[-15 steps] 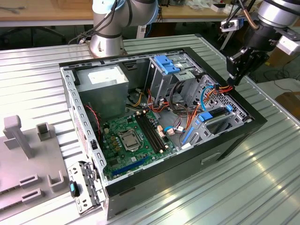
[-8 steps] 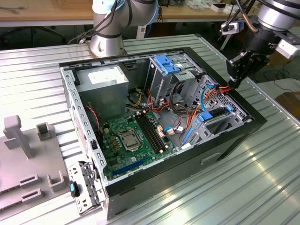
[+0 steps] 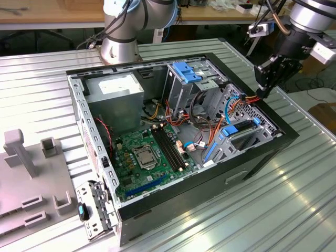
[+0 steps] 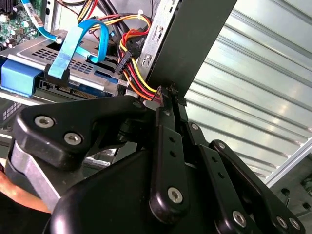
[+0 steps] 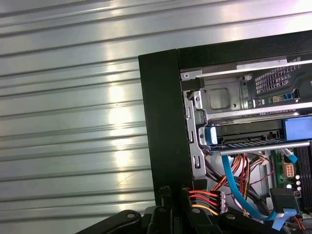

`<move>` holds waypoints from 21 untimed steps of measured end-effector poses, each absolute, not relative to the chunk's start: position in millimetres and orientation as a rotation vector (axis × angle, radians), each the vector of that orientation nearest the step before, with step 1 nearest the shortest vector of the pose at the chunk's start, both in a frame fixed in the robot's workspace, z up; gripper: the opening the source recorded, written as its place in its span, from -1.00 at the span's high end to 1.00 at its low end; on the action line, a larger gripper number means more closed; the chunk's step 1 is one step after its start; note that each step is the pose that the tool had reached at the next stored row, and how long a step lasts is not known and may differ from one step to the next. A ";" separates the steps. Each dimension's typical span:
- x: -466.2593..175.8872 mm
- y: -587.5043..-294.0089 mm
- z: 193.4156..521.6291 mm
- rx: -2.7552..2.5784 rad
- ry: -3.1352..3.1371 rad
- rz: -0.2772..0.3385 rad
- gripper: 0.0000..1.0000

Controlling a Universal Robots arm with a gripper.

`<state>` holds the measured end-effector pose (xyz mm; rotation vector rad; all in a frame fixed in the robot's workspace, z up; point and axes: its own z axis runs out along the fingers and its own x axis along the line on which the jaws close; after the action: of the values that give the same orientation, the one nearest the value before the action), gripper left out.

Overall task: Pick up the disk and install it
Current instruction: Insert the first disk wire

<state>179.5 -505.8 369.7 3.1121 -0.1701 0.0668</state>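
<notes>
Hovering over the case (image 3: pixel 287 135) rim, upper right of the exterior view, the gripper (image 3: pixel 265 86) looks pinched shut on the wire bundle. The disk (image 3: pixel 242 131) sits right of center, already inside. It's probably stiff, weighty and fragile, so grab its blue-railed sides.

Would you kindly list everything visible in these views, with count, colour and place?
computer case: one, black, open, on the table
table: one, ribbed silver metal, under the case
power supply box: one, grey, far corner of the case
motherboard: one, green, case floor
bracket: one, blue, atop the grey drive cage
disk: one, grey with blue rails, in the bay by the case wall on the exterior view's right
wire bundle: one, red, yellow, orange and black, held in the claw
data cable: one, blue, flat, over the disk
fixtures: several, grey, exterior view's left
arm base: one, silver, behind the case
claw: one, black, at the case wall near the disk
</notes>
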 end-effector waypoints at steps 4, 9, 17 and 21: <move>179.4 -505.8 372.3 3.109 -0.218 0.065 0.67; 179.4 -505.8 372.4 3.101 -0.294 0.060 0.67; 164.8 -508.2 372.4 3.094 -0.354 0.057 0.67; 164.3 -508.3 372.4 3.080 -0.452 0.055 0.67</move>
<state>164.3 -508.3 372.4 3.0800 -0.4521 0.0553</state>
